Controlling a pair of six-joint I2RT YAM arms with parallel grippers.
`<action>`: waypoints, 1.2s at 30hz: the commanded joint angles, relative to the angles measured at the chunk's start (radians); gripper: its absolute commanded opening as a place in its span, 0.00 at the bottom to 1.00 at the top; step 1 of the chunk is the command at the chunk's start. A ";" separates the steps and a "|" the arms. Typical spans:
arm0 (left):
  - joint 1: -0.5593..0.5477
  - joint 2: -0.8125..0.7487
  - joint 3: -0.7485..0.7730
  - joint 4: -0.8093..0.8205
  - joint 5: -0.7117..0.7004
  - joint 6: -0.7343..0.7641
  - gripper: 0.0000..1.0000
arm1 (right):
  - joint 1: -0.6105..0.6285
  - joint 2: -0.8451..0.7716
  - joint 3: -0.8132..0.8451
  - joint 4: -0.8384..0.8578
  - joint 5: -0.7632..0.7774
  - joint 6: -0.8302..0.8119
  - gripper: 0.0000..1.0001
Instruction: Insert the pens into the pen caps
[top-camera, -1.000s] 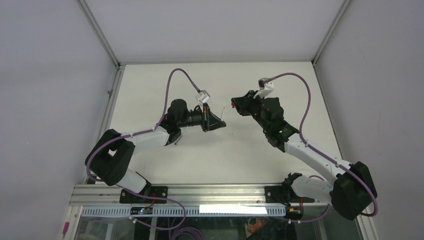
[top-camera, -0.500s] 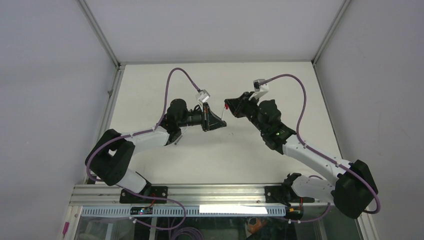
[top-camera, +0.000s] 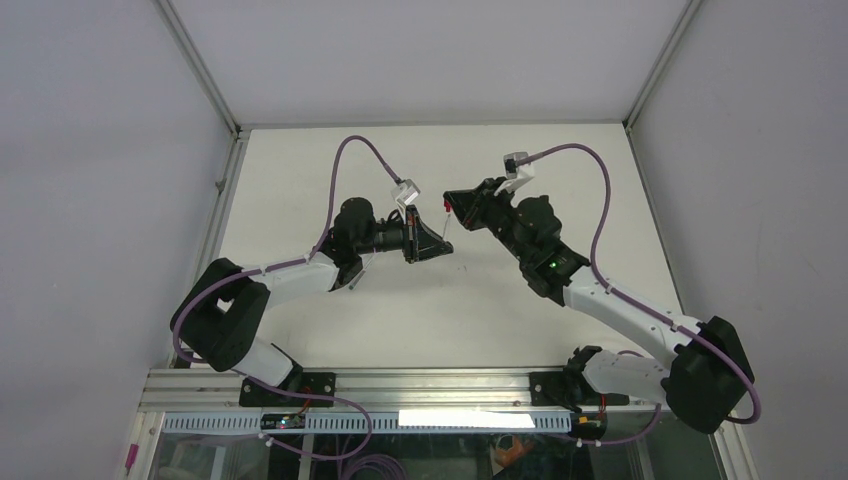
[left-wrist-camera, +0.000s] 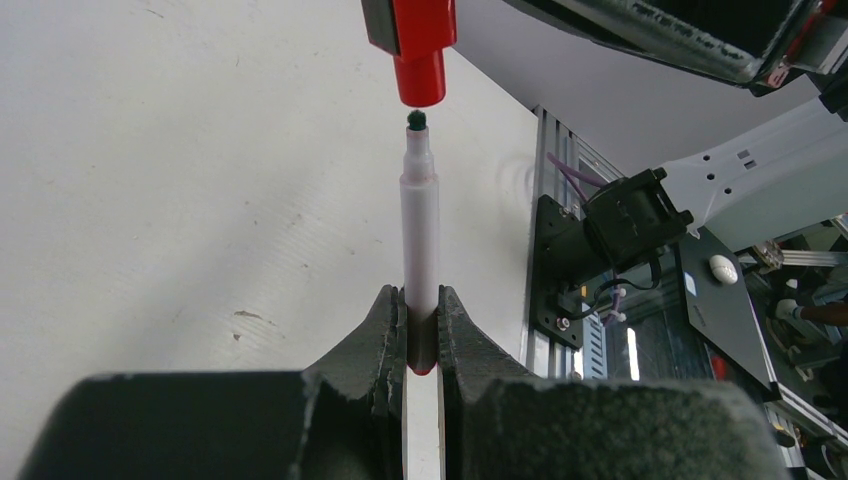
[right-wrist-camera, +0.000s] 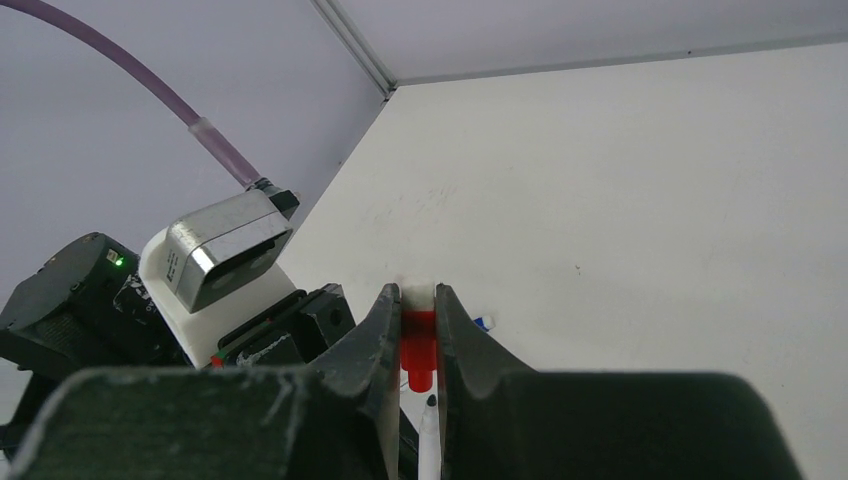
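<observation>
While red stubby plastic cap (left-wrist-camera: 421, 80) sits pinched in right gripper (right-wrist-camera: 418, 298), thin white-bodied pen with dark tip (left-wrist-camera: 420, 215) stands pinched in left gripper (left-wrist-camera: 421, 305). Tip just short of cap mouth, aligned, not touching. This insertion not yet done; push-together left, by my read. Small blue piece (right-wrist-camera: 483, 322) on table beyond cap, maybe another cap. Likely another pen on table by left arm. Off-white scuffed table (top-camera: 430, 320) under cap; grey walls (top-camera: 100, 150), aluminium frame (top-camera: 200, 70) around.

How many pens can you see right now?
1 for sure: the white pen, pinched in the left hand, tip pointing at the red cap in the right hand. A thin pale stick beside the left arm might be another, and more may hide under the arms.
</observation>
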 joint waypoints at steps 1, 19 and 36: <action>-0.009 -0.019 0.021 0.050 0.014 0.022 0.00 | 0.012 -0.044 0.021 0.039 0.005 -0.013 0.00; -0.009 -0.083 0.032 -0.044 -0.009 0.082 0.00 | 0.018 -0.062 -0.038 0.038 0.025 -0.002 0.00; -0.009 -0.071 0.030 -0.037 -0.003 0.080 0.00 | 0.020 -0.041 -0.014 0.053 0.011 -0.007 0.00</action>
